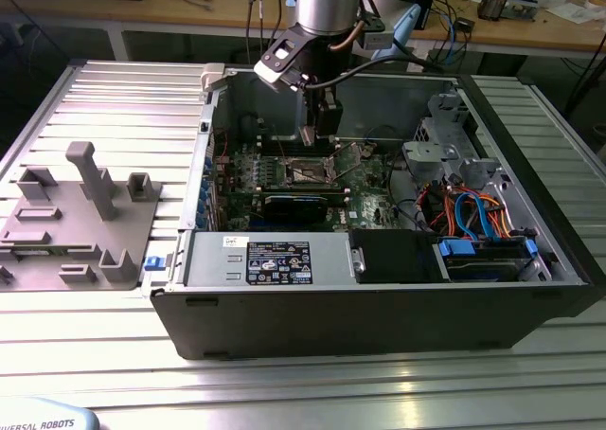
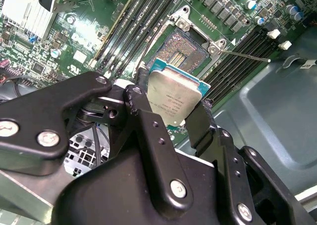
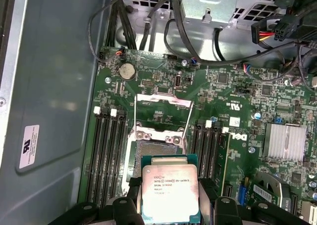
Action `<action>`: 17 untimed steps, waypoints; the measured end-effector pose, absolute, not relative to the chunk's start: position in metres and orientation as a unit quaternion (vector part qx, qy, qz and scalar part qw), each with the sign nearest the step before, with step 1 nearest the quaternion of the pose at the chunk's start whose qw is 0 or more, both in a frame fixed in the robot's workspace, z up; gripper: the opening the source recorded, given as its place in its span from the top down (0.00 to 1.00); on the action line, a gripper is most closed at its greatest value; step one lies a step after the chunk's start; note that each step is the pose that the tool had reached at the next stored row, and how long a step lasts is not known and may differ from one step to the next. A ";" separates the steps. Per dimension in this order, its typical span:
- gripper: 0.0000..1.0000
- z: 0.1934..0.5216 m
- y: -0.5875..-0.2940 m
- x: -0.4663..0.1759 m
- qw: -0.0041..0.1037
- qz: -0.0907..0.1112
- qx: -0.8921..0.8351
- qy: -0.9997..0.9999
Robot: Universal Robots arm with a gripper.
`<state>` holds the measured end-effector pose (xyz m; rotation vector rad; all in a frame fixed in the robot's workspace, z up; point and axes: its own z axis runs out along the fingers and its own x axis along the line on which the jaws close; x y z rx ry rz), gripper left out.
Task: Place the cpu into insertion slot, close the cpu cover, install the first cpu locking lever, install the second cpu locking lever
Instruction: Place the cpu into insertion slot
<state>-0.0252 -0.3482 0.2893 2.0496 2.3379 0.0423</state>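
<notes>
The gripper (image 2: 171, 102) (image 3: 171, 209) is clamping the cpu (image 2: 177, 92) (image 3: 170, 190) by two opposite edges in both wrist views, holding it over the empty slot (image 2: 185, 51) (image 3: 157, 148). In the first wrist view the cover (image 3: 163, 100) is standing open beyond the slot, with memory slots (image 3: 106, 155) flanking it. In the exterior view the arm (image 1: 327, 4) is reaching into the open case (image 1: 379, 326) on the tabletop (image 1: 284, 383), well apart from the walls.

One cpu (image 3: 170, 193), one insertion slot (image 3: 157, 148), one cpu cover (image 3: 163, 98) — one gripper (image 2: 171, 103), one coin cell (image 3: 127, 71), one computer case (image 1: 379, 321).
</notes>
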 end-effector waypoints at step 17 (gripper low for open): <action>0.46 0.289 -0.348 -0.025 0.016 0.013 0.666 0.745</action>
